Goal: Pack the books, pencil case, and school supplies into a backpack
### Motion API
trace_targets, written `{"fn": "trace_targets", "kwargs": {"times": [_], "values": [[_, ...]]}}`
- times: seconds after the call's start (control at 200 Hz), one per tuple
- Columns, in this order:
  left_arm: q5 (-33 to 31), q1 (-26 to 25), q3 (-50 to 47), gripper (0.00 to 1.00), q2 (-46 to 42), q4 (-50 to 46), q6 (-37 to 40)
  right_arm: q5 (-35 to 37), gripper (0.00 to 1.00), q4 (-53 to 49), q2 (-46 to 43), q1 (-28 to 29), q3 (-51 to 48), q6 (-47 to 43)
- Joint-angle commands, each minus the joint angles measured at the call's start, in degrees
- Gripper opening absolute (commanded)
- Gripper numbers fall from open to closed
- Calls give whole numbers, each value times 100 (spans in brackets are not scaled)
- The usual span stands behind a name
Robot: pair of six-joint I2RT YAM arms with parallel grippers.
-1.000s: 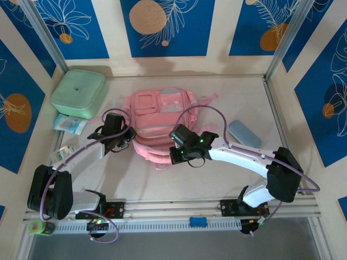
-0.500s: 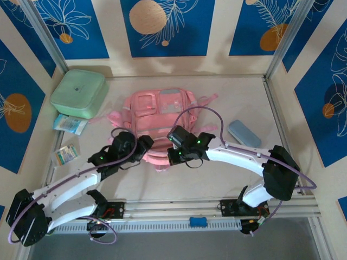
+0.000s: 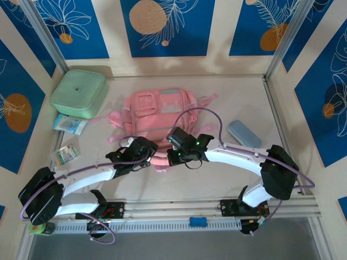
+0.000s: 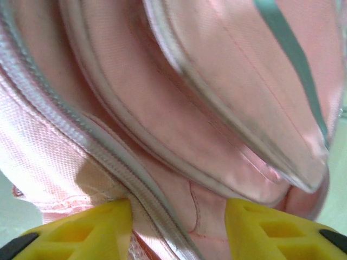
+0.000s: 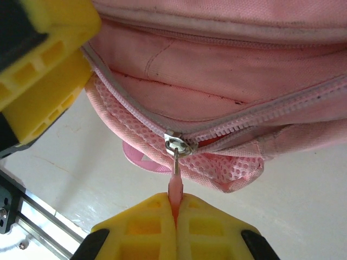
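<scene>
The pink backpack point(image 3: 160, 108) lies flat mid-table. My right gripper point(image 3: 172, 156) sits at its near edge, shut on the pink zipper pull point(image 5: 176, 181), which hangs from the metal slider point(image 5: 179, 146); the zip point(image 5: 260, 122) gapes slightly beside the slider. Just left of it my left gripper point(image 3: 149, 153) is open against the same edge. Its yellow fingers point(image 4: 87, 227) straddle a zipper ridge and pink fabric point(image 4: 179, 211) without pinching them. The blue-grey pencil case point(image 3: 244, 133) lies to the right. Small supply packets point(image 3: 69, 124) lie at the left. The books are out of view.
A mint-green box point(image 3: 78, 93) stands at the back left, and another small packet point(image 3: 64, 155) lies near the left wall. A metal rail point(image 3: 179, 208) runs along the near edge. The left gripper's fingers point(image 5: 43, 81) crowd close to the right gripper.
The left arm swung right, from the backpack's left side to its near edge beside the right gripper, and its jaws opened wider. The right gripper kept hold of the zipper pull.
</scene>
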Motion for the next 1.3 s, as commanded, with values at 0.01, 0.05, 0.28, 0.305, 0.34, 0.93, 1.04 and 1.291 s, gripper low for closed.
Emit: {"fn": "trace_targets", "kwargs": {"times": [0.01,0.05,0.28,0.305,0.34,0.93,1.04,1.291], "values": [[-199,-70,52,48,261,-267,-311,-103,0,50,84,64,52,90],[-225,-91,44,46,305,-239,-255,-89,0,42,101,63,62,101],[-482,-106,122,29,383,-581,-184,67,0,-221,172,66,185,45],[-531,-106,121,23,351,-576,-138,84,0,-268,157,70,194,33],[-590,-98,106,15,293,-587,-37,123,0,-353,139,70,208,21],[-677,1272,131,0,-1869,-2320,1743,529,0,-1378,-417,-469,-180,-107],[-573,1529,175,0,-2074,-2524,2010,633,0,-1329,-341,-630,-186,-295],[-353,1782,227,0,-2238,-2720,2512,1016,0,-1206,11,-1085,45,-276]]}}
